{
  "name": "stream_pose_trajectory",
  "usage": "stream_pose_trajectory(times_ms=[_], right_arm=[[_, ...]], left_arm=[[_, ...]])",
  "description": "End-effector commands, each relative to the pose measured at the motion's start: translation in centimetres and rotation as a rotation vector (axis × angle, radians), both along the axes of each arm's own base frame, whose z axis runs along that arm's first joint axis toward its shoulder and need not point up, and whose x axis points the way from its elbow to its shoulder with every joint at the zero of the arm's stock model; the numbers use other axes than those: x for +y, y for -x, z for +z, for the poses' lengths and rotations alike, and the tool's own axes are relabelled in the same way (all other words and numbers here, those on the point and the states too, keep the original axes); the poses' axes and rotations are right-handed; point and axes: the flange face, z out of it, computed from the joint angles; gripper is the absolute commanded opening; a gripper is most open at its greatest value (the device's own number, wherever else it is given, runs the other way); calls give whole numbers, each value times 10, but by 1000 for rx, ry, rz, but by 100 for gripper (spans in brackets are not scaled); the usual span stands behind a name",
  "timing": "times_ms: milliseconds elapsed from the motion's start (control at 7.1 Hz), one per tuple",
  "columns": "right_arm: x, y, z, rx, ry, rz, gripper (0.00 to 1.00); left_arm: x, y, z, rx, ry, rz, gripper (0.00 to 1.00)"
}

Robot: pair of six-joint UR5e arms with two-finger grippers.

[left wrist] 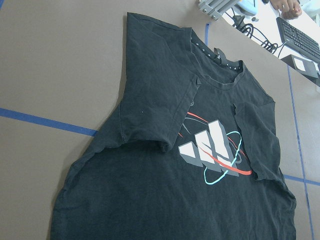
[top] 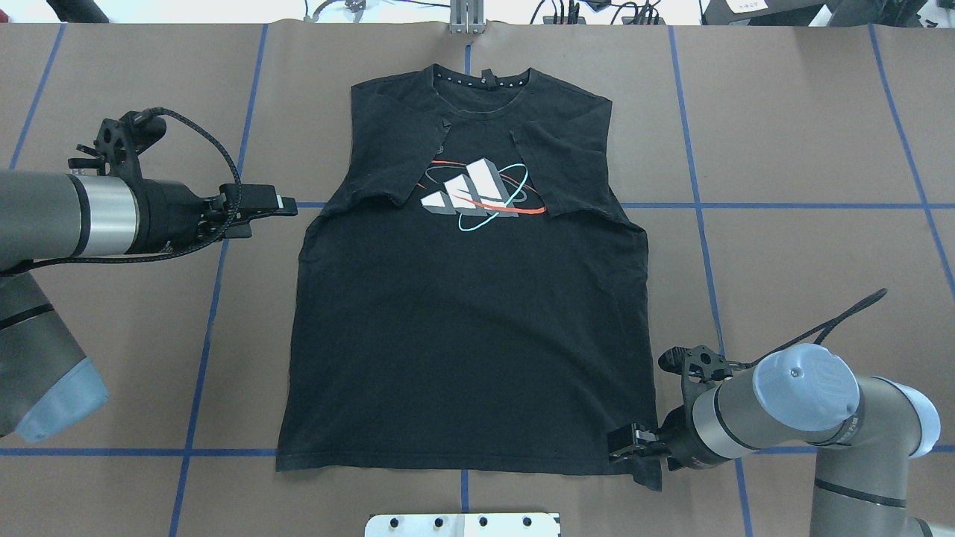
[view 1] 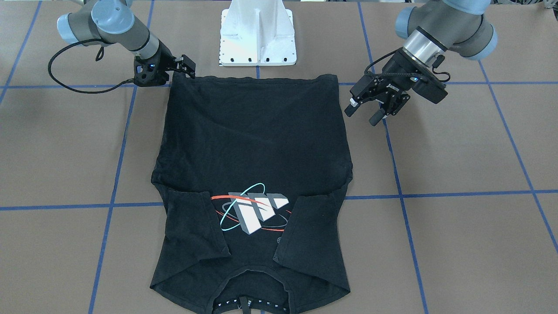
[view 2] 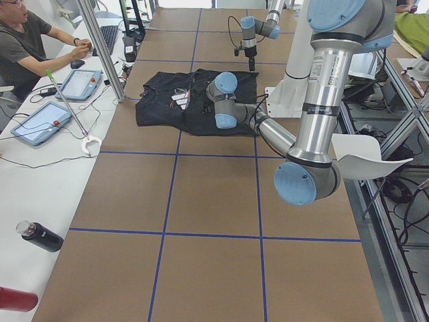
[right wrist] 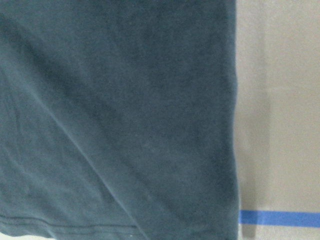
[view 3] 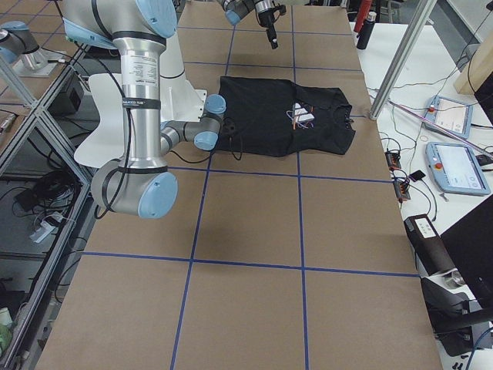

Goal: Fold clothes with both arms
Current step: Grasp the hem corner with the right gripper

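The black T-shirt [top: 462, 335] lies flat with its white block graphic [top: 471, 192] facing up. Both sleeves are folded inward over the chest, and the collar is at the far edge. My right gripper [top: 625, 446] is down at the near right hem corner and touches the cloth; I cannot tell whether its jaws are closed on it. The right wrist view shows blurred black fabric [right wrist: 115, 115] and the shirt's side edge. My left gripper [view 1: 365, 111] hovers open beside the shirt's left edge, holding nothing. The left wrist view looks down on the shirt [left wrist: 165, 190] from above.
Brown table [top: 806, 246] with blue tape grid lines. The white bolted pedestal base [view 1: 258, 32] stands just behind the hem. At the far side, off the table, a person sits at a bench with tablets [view 2: 40, 124] and bottles [view 2: 40, 236].
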Motion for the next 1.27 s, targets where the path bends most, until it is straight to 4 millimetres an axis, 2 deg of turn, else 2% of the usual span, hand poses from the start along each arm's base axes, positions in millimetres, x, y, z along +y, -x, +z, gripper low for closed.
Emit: stream_pose_trajectory(times_ms=[0,563,704,845,985,1126], right_arm=[[0,1,2,13,9,4,82],[2,3,2,27,14,-1,79],[2,3,1,26,16,-3,57],[2,3,1,29,20,-6,25],[6,5,-4,44,56,-48,0],[1,1,-6,38,75,-58,0]], left_arm=[[0,0,1,-2,0,0,99],[0,0,0,-1,-1,0,99],[0,0,0,-2,0,0,99],[0,0,-1,-1,-1,0,99],[0,0,-1,-1,-1,0,99],[0,0,-1,-1,-1,0,99]])
